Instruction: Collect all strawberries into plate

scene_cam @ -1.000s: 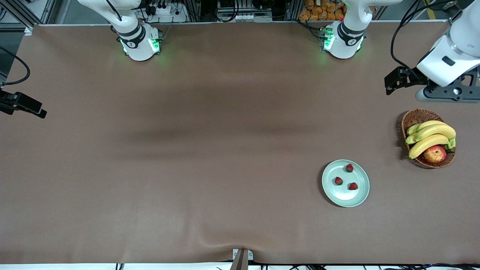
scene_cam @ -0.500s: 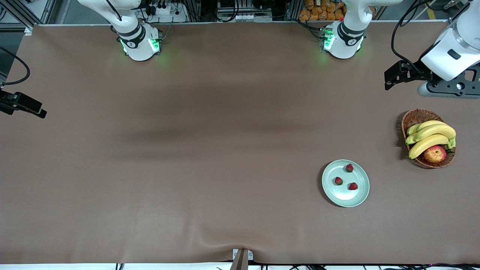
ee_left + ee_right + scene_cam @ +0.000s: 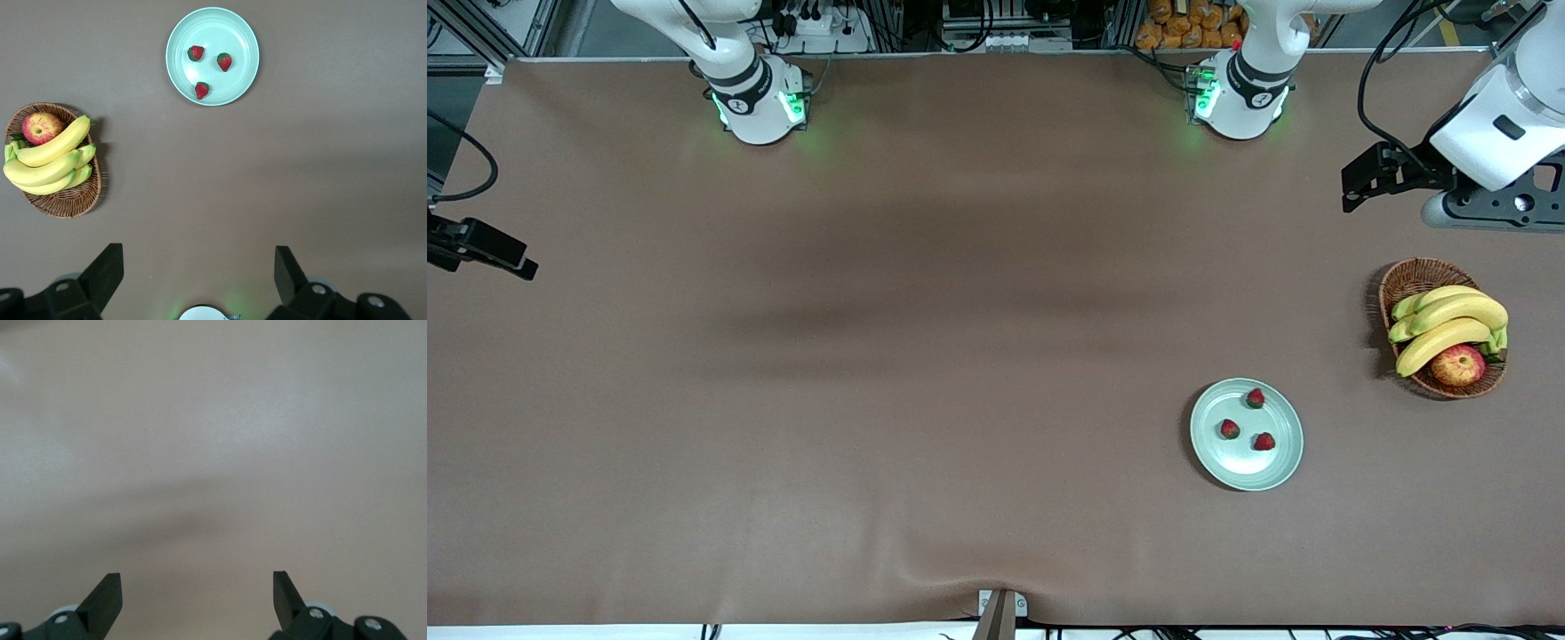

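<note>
you had all three strawberries (image 3: pixel 1256 397) (image 3: pixel 1230 428) (image 3: pixel 1264 441) lying on the plate (image 3: pixel 1232 467), apart from one another, and the plate sat on the table (image 3: pixel 871 356) toward the left arm's end, fairly near the front camera. beside it, closer to that end and a little farther from the camera, the basket (image 3: pixel 1414 277) held the bananas (image 3: pixel 1449 324) and the apple (image 3: pixel 1458 364). your left gripper (image 3: pixel 199 270) hung high over the table, released, its fingers (image 3: pixel 107 270) spread wide and holding nothing, with the plate and basket both in its wrist view. your right gripper (image 3: pixel 197 593) waited over bare table at the right arm's end, also spread wide and holding nothing.
</note>
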